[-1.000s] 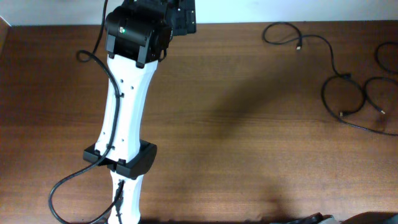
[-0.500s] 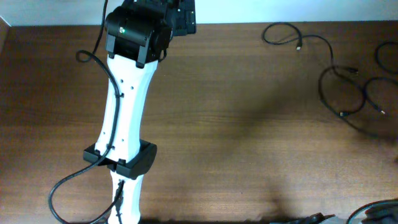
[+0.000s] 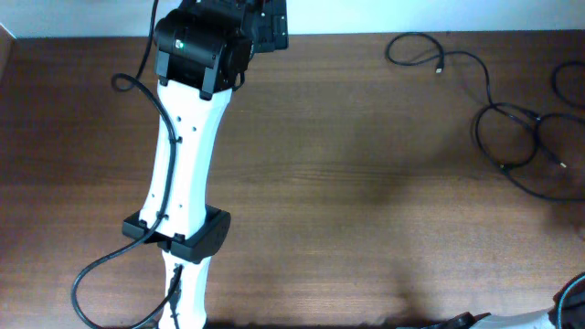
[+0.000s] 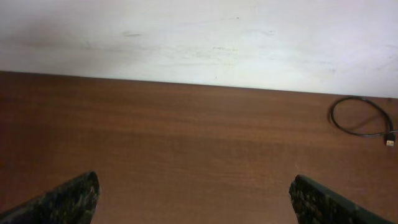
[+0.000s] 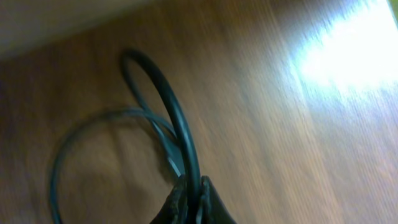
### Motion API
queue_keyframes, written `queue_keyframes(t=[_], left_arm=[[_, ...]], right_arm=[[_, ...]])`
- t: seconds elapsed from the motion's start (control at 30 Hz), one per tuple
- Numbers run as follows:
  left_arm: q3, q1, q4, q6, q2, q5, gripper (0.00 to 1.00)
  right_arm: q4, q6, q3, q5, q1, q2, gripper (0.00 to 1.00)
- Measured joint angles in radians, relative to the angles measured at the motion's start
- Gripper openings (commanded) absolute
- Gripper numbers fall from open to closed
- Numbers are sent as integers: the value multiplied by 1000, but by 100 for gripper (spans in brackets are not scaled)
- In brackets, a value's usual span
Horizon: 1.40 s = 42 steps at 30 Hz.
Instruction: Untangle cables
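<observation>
your left fingers [image 4: 68, 199] are spread wide with nothing between them. only their dark tips show, at the two bottom corners of the left wrist view, hanging above bare counter [image 4: 199, 143]. from overhead the left arm [image 3: 187, 137] runs up the left side of the counter, and its far end is cut off by the top edge, so you cannot see the fingers there.

your right fingers [image 5: 177, 202] are clenched on a black cable [image 5: 180, 118], which rises from between the tips and arcs over the wood. that view is blurred and only the very tips show at the bottom edge. a thinner loop [image 5: 74, 134] lies behind the held one, but you cannot tell whether the two are one cord. overhead, the right arm [image 3: 539, 319] is only a pale sliver in the bottom right corner, so the grip cannot be checked from above.

the cables [image 3: 512, 137] lie loose at the far right of the counter, well apart from the left arm. one small loop [image 3: 411, 46] sits near the back edge with a plug [image 3: 440, 68] just beside it; you see the same loop at the right edge of the left wrist view, its plug just inside the frame. further right, overlapping loops cross one another and several run out of frame, so where they end is hidden.
</observation>
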Motion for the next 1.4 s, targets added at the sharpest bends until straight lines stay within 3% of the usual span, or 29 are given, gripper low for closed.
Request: queue_keyframes(t=[0.03, 0.07, 0.1, 0.13, 0.2, 0.37, 0.43, 0.5, 0.53, 0.8, 0.9, 1.13, 1.27, 1.4], left_arm=[[0, 0, 0, 0, 0, 0, 99], [0, 0, 0, 0, 0, 0, 99], [0, 0, 0, 0, 0, 0, 99], [0, 0, 1, 0, 0, 0, 99], [-11, 0, 1, 0, 0, 0, 99], [-40, 0, 39, 0, 0, 1, 99], [-40, 0, 49, 0, 0, 12, 99], [-40, 0, 53, 0, 0, 20, 99], [-40, 0, 53, 0, 0, 23, 99], [-42, 0, 45, 0, 0, 24, 99], [-42, 0, 42, 0, 0, 24, 99], [-42, 0, 23, 0, 0, 24, 99], [-42, 0, 12, 0, 0, 24, 99], [-42, 0, 21, 0, 0, 24, 99]], right_arm=[[87, 2, -47, 3, 0, 0, 4], [134, 3, -107, 4, 0, 6, 31], [184, 6, -155, 7, 0, 18, 71], [220, 11, -190, 8, 0, 41, 97], [244, 5, -230, 26, 0, 112, 98], [247, -155, -221, -71, 48, 48, 98], [243, -280, -175, -156, 156, -74, 98], [232, -442, -90, -238, 353, -227, 100], [146, -554, -70, -278, 447, -258, 100], [35, -1128, -70, -455, 996, -256, 100], [117, -1148, -72, -454, 1001, -224, 100], [236, -1152, -72, -426, 938, 130, 100], [355, -958, -75, -278, 806, 188, 99], [384, -920, -74, -293, 784, 238, 100]])
